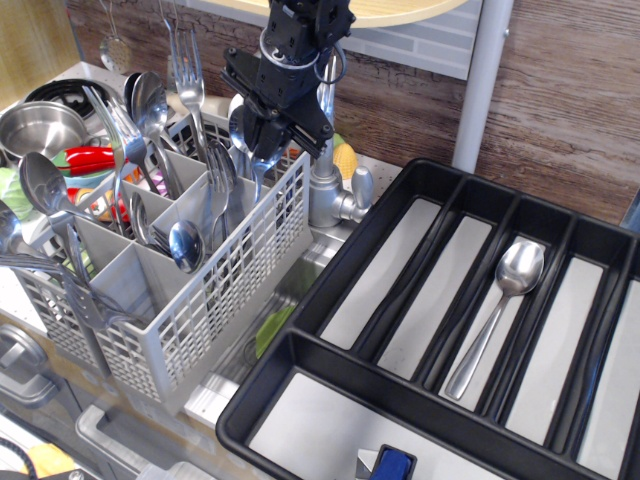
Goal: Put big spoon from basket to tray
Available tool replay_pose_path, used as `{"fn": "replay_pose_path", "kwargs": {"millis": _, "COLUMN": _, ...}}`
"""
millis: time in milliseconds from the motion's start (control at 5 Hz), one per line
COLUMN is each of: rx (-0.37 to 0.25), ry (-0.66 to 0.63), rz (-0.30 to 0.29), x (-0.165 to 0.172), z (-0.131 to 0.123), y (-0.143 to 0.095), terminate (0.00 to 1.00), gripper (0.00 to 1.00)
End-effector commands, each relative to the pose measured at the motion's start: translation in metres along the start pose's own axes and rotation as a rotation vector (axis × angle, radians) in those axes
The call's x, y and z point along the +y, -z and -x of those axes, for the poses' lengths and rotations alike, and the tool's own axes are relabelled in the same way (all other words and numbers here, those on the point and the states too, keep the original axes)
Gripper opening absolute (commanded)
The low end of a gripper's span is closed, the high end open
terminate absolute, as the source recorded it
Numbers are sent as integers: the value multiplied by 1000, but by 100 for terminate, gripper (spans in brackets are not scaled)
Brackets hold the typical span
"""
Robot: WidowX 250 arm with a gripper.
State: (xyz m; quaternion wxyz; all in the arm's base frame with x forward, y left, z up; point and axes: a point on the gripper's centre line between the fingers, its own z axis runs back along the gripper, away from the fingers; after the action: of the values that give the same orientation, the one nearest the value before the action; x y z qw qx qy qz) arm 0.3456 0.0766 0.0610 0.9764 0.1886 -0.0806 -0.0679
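The light grey lattice basket (215, 300) stands at the left, full of upright spoons and forks. My gripper (270, 132) is over its back right compartment, tilted, with its jaws shut on a big spoon (242, 128). Another spoon's shiny bowl shows just left of the fingers, and the held spoon's slim handle hangs down into the compartment. The black tray (330, 275) with pale grey floors lies at the right. One large steel spoon (505, 290) lies in one of its long compartments.
A steel pot (40, 125) and red-handled utensils sit behind the basket at the left. A steel tap fitting (335, 195) stands between basket and tray. A white post (478, 80) rises behind the tray. A blue object (392, 464) lies in the crosswise compartment.
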Motion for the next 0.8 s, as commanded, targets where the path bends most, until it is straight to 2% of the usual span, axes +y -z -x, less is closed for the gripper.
{"fn": "replay_pose_path", "kwargs": {"millis": 0, "rx": -90, "ry": 16, "rz": -40, "x": 18, "z": -11, "y": -65, "terminate": 0, "gripper": 0}}
{"fn": "replay_pose_path", "kwargs": {"millis": 200, "rx": -141, "ry": 41, "rz": 1, "x": 17, "z": -27, "y": -97, "terminate": 0, "gripper": 0}}
{"fn": "replay_pose_path", "kwargs": {"millis": 400, "rx": -203, "ry": 62, "rz": -24, "x": 2, "z": -44, "y": -123, "terminate": 0, "gripper": 0}}
{"fn": "replay_pose_path", "kwargs": {"millis": 600, "rx": -216, "ry": 54, "rz": -7, "x": -10, "z": -60, "y": -144, "terminate": 0, "gripper": 0}}
